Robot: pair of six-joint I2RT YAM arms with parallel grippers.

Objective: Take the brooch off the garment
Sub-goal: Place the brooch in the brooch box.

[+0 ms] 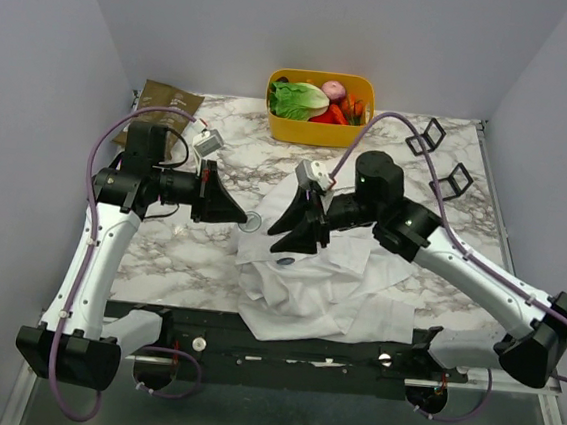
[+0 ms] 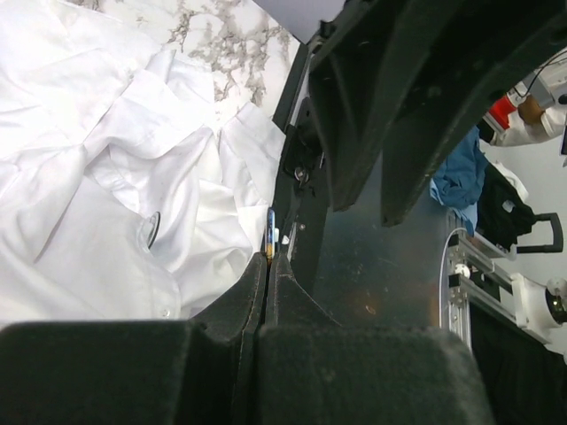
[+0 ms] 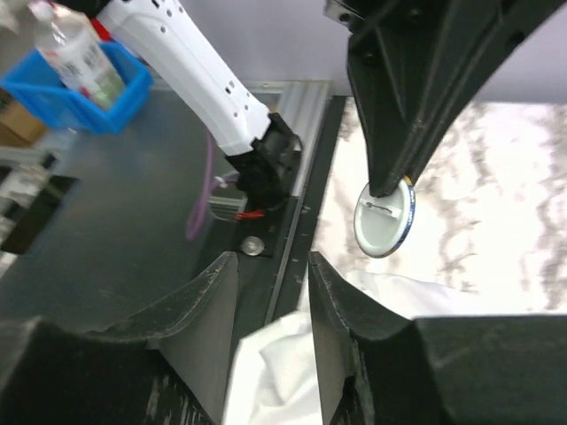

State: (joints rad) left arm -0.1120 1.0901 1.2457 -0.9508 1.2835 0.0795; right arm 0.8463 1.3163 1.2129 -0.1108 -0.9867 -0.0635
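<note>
Left end effector (image 2: 268,266) pinches the brooch (image 3: 384,219) by its rim, off the shirt (image 1: 327,287), above the cloth's left edge. Right end effector (image 3: 272,261) hovers over the cloth, jaws parted, empty. Best, I judge: pinch firmly, draw away slowly, watch for snagged cloth

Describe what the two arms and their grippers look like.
The left arm and right arm both have white tubular links joined by chunky black joints. A purple cable loops along each. The left gripper and right gripper each carry two matte black, wedge-shaped fingers tapering to narrow tips.
</note>
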